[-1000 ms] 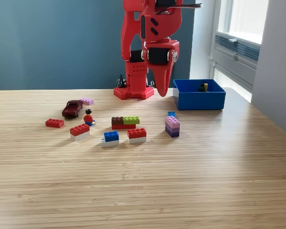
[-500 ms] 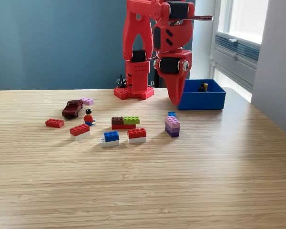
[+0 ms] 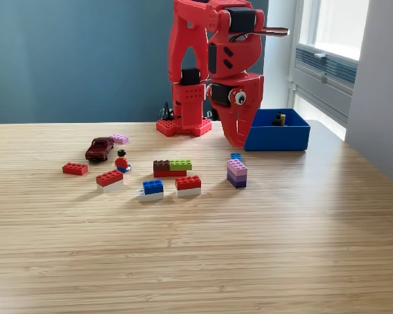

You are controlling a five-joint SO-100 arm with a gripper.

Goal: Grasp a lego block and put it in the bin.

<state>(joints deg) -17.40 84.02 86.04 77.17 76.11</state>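
My gripper (image 3: pixel 236 140) hangs nose-down above the worktop (image 3: pixel 249 248), just to the exterior view's left of the bin (image 3: pixel 275 137) and a little behind the pink-and-purple stack (image 3: pixel 236 174). A second ago it was further to that view's left, close in front of my base (image 3: pixel 183 126); since then it has swung toward the bin side, dropped lower, and in the last half second eased back a touch toward the stack. Its jaws look drawn together to a point with nothing between them, though from this angle I cannot be sure how far they are parted. The bin sits at the back of the worktop on the exterior view's right, and I can see a small dark and yellow piece (image 3: pixel 279 119) already inside it. All the loose pieces lie where they lay before: the red-and-white block (image 3: pixel 188 185), the blue-and-white block (image 3: pixel 152 190), the brown, green and red block (image 3: pixel 171 168), the small figure (image 3: pixel 122 161) and the toy car (image 3: pixel 99 148). So I judge this as the approach to a fresh pick, most likely the stack, being nearest; I would need to open wider and come down squarely over it.
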